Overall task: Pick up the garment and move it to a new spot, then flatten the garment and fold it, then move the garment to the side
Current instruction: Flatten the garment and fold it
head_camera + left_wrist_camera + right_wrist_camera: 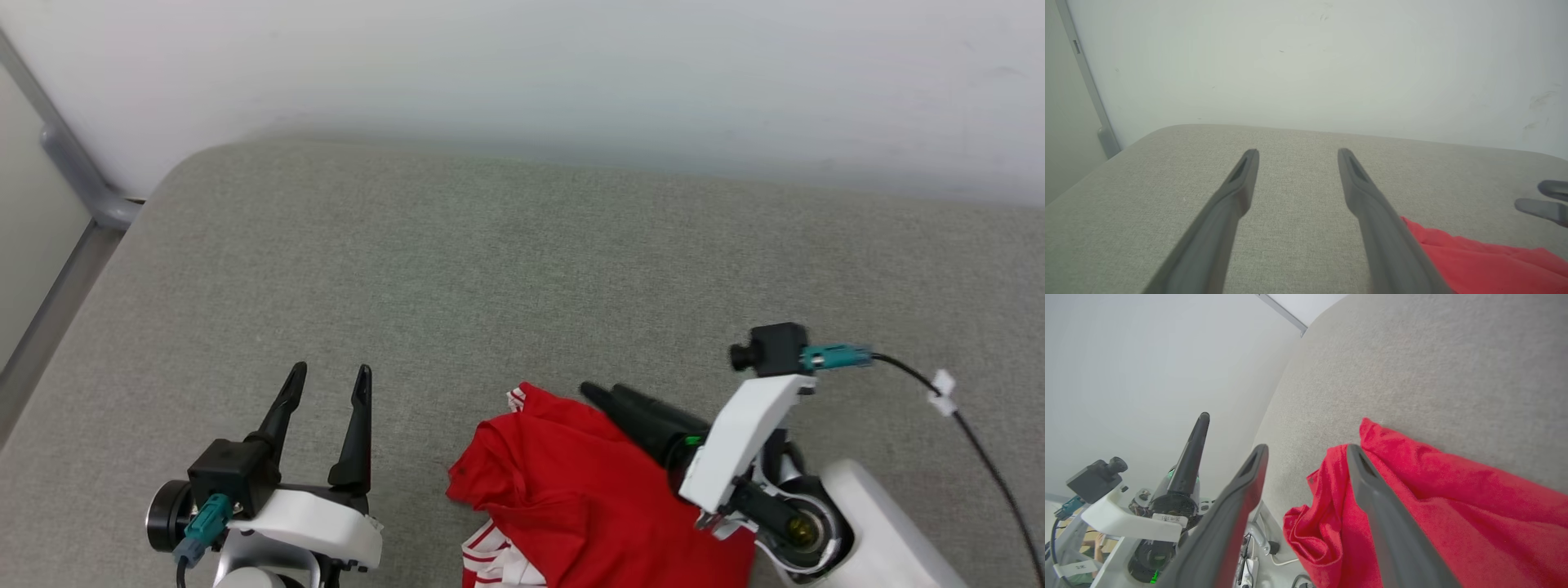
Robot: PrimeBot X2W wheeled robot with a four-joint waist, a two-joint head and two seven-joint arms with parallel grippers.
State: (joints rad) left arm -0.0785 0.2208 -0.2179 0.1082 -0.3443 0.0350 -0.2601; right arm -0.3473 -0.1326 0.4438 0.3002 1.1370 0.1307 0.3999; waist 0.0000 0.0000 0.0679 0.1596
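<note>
Nearest to me, the shirt (571, 498) lies crumpled in a red heap at the front edge of the gray cushion (490, 261). A strip of red-and-white trim shows at its near side and another at its far tip. My right hand (604, 394) reaches in over the heap from the right, fingers pointing left and away. Seen from its wrist, those fingers stand wide apart, with the cloth lying under and beside one of them rather than pinched. I cannot tell whether that finger touches the fabric. My left hand (331, 371) sits to the left of the shirt, apart from it. It is spread just as wide over bare cushion and points toward the back. Beyond both hands the cushion runs on to a rounded far-left corner. Behind it rises a pale wall (522, 65), with a gray metal rail (73, 163) slanting down at the far left.
</note>
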